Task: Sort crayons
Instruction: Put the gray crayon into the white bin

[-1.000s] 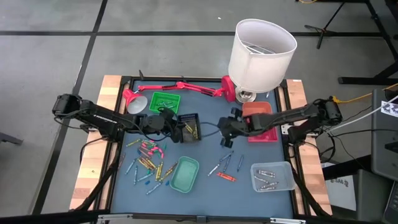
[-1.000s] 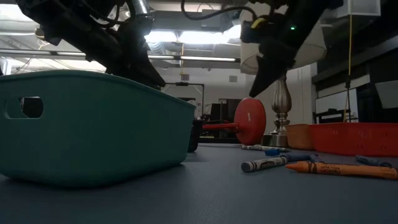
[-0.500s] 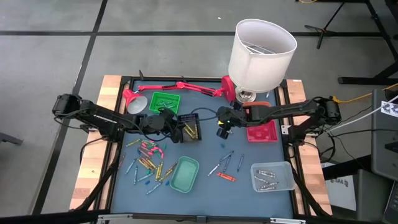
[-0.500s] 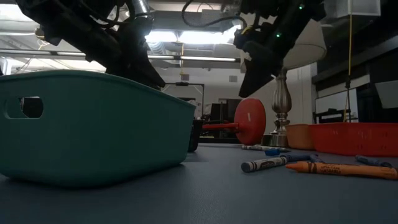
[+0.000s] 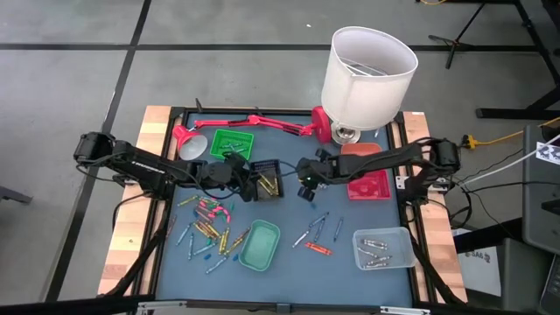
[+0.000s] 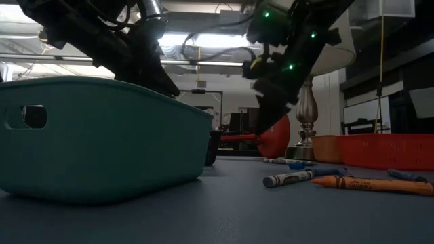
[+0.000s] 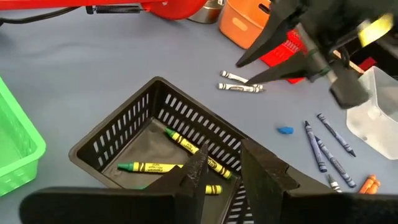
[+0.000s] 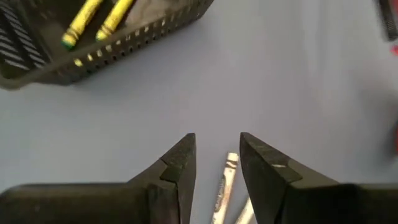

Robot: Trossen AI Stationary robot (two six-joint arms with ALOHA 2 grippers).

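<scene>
Several yellow crayons (image 7: 186, 146) lie in the black slotted tray (image 5: 267, 178) at mid-table. My left gripper (image 7: 225, 163) hovers open over that tray's corner (image 5: 248, 178), with nothing between its fingers. Just right of the tray, my right gripper (image 5: 305, 186) points steeply down, open, close above the mat. A white crayon (image 8: 225, 183) lies on the mat in line with the gap between its fingers (image 8: 217, 152). The left wrist view shows two white crayons (image 7: 239, 86) below it. More crayons lie loose at the near left (image 5: 207, 229) and near middle (image 5: 317, 234).
A green tray (image 5: 232, 143), teal tray (image 5: 261, 245), red tray (image 5: 369, 186), orange tray (image 5: 361, 150) and clear tray (image 5: 383, 249) stand around the mat. A white-shaded lamp (image 5: 367, 74) stands at the far right, and a red desk lamp (image 5: 254, 121) lies along the far edge.
My right gripper has gone down and toward the table's left, a little nearer the black tray, staying open. My left gripper has kept still.
</scene>
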